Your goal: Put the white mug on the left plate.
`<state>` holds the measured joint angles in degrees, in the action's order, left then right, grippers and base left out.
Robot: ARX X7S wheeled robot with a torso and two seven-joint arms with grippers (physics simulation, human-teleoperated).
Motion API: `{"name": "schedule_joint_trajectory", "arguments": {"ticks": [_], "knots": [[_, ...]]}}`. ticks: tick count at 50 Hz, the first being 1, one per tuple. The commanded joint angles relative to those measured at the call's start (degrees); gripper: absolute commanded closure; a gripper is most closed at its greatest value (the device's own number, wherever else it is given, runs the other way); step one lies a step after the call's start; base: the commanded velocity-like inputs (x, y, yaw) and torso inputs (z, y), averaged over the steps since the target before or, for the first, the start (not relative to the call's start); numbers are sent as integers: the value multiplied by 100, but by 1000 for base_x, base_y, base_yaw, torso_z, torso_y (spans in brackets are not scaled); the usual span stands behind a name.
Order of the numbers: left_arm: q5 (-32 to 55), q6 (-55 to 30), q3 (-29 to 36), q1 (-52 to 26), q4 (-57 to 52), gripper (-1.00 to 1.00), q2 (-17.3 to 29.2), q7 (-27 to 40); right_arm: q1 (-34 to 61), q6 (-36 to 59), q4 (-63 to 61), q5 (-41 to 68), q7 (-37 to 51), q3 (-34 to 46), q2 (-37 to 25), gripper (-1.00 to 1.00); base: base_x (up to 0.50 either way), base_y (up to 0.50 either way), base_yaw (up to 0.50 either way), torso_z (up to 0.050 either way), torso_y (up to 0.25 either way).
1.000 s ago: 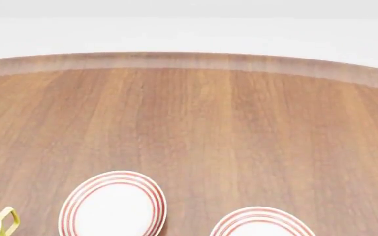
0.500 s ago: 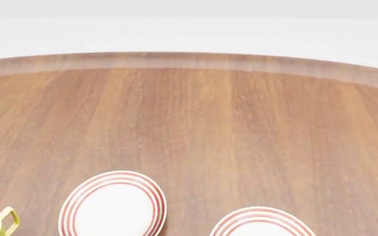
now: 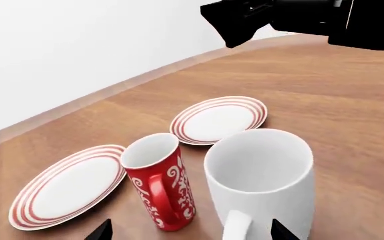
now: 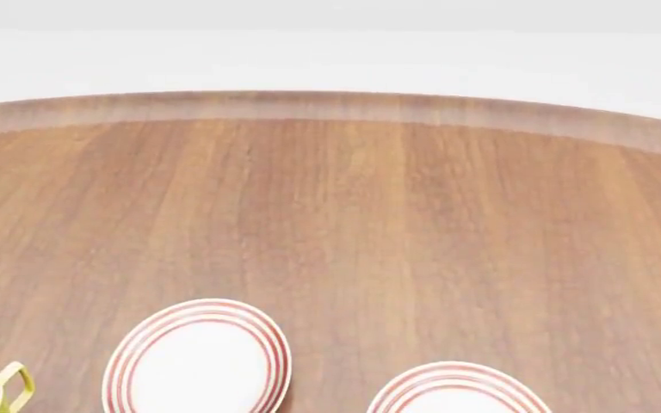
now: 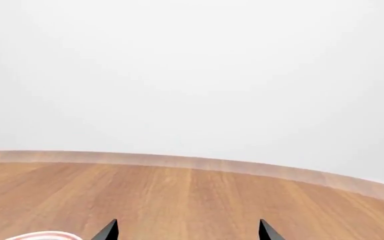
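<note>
Left wrist view: white mug (image 3: pixel 262 182) upright on table (image 3: pixel 339 110), just beside red mug (image 3: pixel 160 182); left plate (image 3: pixel 68 185) beyond the red mug. Left gripper (image 3: pixel 188 231) tips spread, empty, before the mug.
Head view: plate (image 4: pixel 199 360) bare.
Right wrist view: right gripper (image 5: pixel 186 230) tips apart, empty.

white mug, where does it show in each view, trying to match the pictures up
Left wrist view: the white mug stands upright closest to the camera, handle toward it, beside the red mug, with a red-ringed plate just behind it.
Head view: not in it.
Right wrist view: not in it.
Shared landmark: the pale table rim runs across all three views.
</note>
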<state>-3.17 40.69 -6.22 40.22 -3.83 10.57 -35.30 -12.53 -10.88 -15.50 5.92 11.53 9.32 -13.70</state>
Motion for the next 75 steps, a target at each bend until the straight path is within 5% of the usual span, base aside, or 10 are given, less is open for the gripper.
{"name": "schedule_joint_trajectory", "arguments": {"ticks": [1, 28, 75], "knots": [[-231, -135, 73, -117, 94, -100, 18, 33, 2, 4, -4, 8, 34, 32, -28, -100, 0, 0, 0, 0, 0], [-831, -320, 247, -416, 346, -100, 75, 212, 69, 50, -10, 34, 132, 141, -97, -100, 0, 0, 0, 0, 0], [-523, 217, 759, -997, 1593, -100, 213, 282, 149, 32, 58, 56, 274, 329, -223, -100, 0, 0, 0, 0, 0]]}}
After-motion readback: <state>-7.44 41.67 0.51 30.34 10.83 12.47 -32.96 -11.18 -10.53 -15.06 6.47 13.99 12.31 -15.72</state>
